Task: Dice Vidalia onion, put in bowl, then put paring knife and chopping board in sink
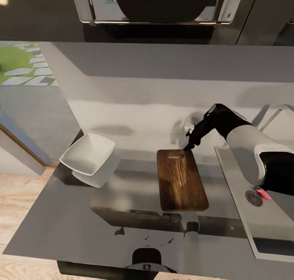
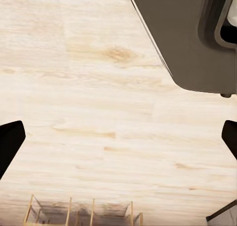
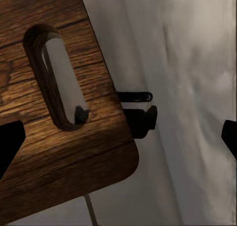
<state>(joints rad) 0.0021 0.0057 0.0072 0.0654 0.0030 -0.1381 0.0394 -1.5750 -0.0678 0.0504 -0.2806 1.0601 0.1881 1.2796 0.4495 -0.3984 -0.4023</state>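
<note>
We take the chopping board (image 1: 181,181) as our landmark: it lies flat on the glossy grey bench (image 1: 81,214), its slot-shaped handle hole at the far end, toward the backsplash. To the board's right we see the sink (image 1: 261,225), its round drain (image 1: 253,198) showing, and a bit of pink, the Vidalia onion (image 1: 264,194), peeks out from under our right forearm just beside that drain. To the board's left, well apart from it, the white bowl (image 1: 89,154) sits on the bench near the far left corner. Our right hand (image 1: 190,146) hovers at the board's far right corner, fingertips pointing down; in the right wrist view its two dark fingertips (image 3: 10,144) stand wide apart with nothing between them, the handle hole and the board's rounded corner below. Our left hand (image 2: 118,142) is likewise spread open, above the light wooden floor (image 2: 89,87).
</note>
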